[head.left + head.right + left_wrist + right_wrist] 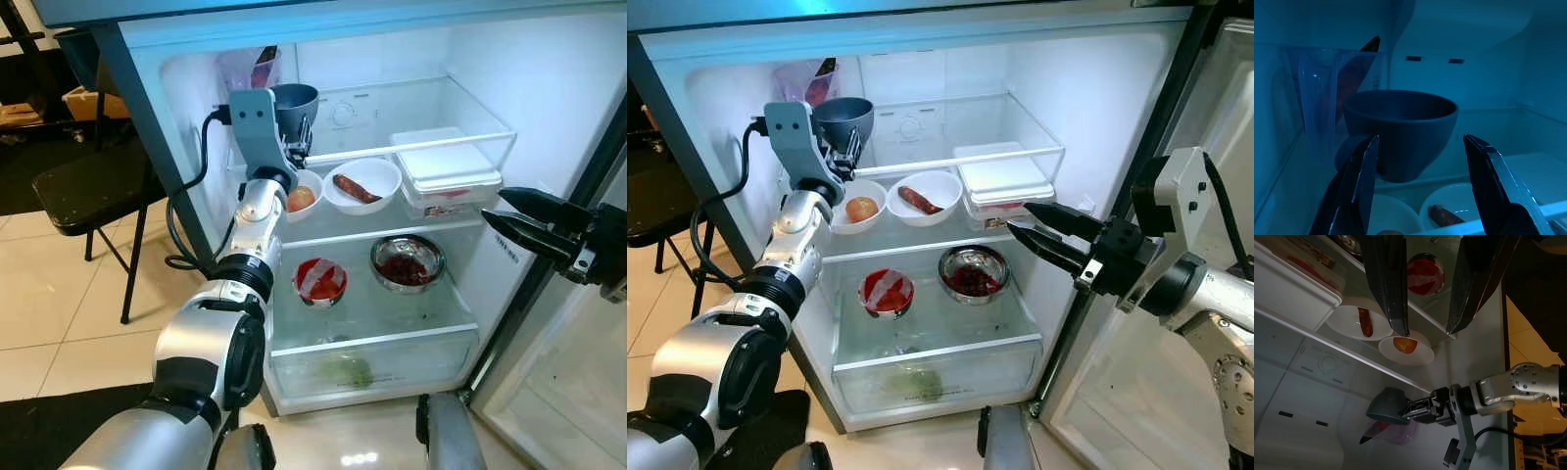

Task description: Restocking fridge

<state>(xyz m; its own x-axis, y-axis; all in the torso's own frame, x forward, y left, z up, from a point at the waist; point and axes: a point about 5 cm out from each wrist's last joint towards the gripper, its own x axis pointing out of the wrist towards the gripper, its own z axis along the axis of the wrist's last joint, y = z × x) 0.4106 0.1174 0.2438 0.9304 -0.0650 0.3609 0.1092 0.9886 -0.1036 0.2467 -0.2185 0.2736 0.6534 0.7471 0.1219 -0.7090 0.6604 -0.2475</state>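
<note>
- The left arm's big silver shoulder is closest to the camera, and the arm reaches up into the open fridge [549, 88].
- The left gripper [303, 137] is at the left end of the top glass shelf [460, 140], with its two black fingers spread apart.
- A dark grey cup [295, 104] sits right in front of those fingers, near the shelf's front edge. In the left wrist view the fingers stand one on each side of the cup [1400, 128], but I cannot tell if they touch it.
- A clear plastic cup [250, 67] stands behind the grey cup, in the back left corner of that shelf.
- The right gripper [1036, 230] waits outside, by the right edge of the fridge, a little open and holding nothing.
- The left arm is much closer to the grey cup, so I think any work on the grey cup is its job.
- On the shelf below are a white bowl with something round and orange [302, 196], a white bowl with a brown piece of food [361, 183], and a white box with a lid [443, 168].
</note>
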